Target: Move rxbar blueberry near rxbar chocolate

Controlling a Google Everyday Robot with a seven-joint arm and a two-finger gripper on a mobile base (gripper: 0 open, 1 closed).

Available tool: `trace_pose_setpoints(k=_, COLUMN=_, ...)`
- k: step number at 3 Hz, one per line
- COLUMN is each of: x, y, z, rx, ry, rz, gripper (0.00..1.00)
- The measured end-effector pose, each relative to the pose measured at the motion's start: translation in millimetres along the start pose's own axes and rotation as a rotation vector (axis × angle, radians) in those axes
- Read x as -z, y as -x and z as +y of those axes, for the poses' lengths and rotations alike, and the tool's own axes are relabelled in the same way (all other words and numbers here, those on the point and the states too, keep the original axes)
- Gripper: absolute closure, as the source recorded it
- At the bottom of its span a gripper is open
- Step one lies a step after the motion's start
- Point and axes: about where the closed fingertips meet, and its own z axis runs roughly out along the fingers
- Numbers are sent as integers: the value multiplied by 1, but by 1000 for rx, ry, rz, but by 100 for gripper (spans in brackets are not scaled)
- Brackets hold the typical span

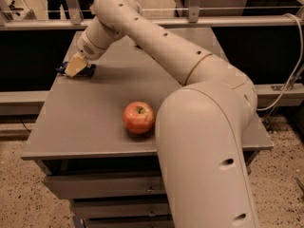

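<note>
My gripper [76,66] is low over the far left edge of the grey table [95,113], at the end of the arm that reaches across from the right. A small dark flat bar lies under and beside it. A bluish end sticks out on its left, so this is the rxbar blueberry [61,69]. The gripper touches or nearly touches the bar and hides most of it. The black-wrapped rxbar chocolate just shows at the arm's far edge; the arm may hide the rest.
A red apple [138,117] stands near the table's front middle. My large arm [209,141] covers the right half of the table. A metal rail [47,23] runs behind the table. Drawers [104,186] sit under the front edge.
</note>
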Motion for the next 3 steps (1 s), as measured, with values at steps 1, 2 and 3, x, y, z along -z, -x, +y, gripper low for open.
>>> trace_pose_setpoints(k=1, x=23, y=12, z=12, rx=33, ry=-59, rz=-5, gripper=100)
trace_pose_setpoints(k=2, x=40, y=22, z=34, rx=79, ry=-83, rz=7, gripper=82)
trace_pose_setpoints(k=3, x=38, y=21, z=35, rx=78, ry=-81, rz=8, gripper=59)
